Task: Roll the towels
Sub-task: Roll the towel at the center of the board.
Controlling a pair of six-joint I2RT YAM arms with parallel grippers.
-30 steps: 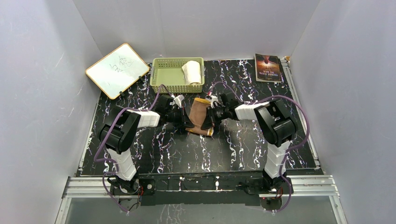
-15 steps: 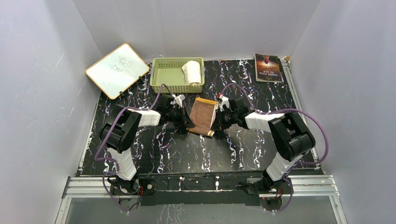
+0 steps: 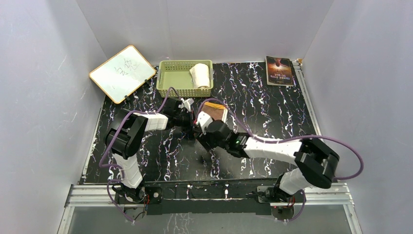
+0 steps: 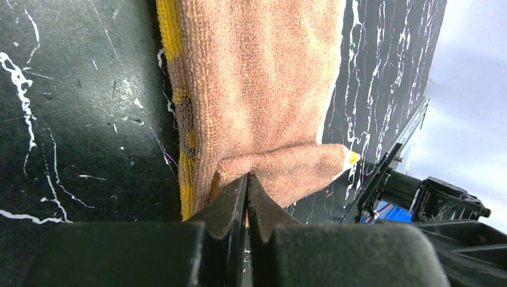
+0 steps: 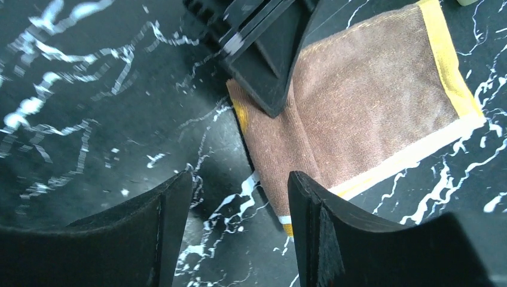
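Observation:
A brown towel [image 3: 215,113] with a yellow-orange border lies flat on the black marbled table, seen close in the left wrist view [image 4: 257,78] and the right wrist view [image 5: 370,113]. My left gripper [image 3: 193,125] is shut on a pinched fold at the towel's near left edge [image 4: 247,179]; its fingers show from above in the right wrist view [image 5: 274,110]. My right gripper [image 3: 200,133] is open just in front of the towel's near corner [image 5: 239,200], with only table between its fingers. A rolled white towel [image 3: 200,75] lies in the green basket [image 3: 174,78].
A whiteboard [image 3: 122,73] leans at the back left. A book [image 3: 279,70] lies at the back right. Grey walls close in three sides of the table. The right arm's forearm [image 3: 268,146] stretches across the table's near right.
The right arm has swung from the towel's right side round to its near side, and its gripper has opened and let go. The left gripper stays shut on the towel.

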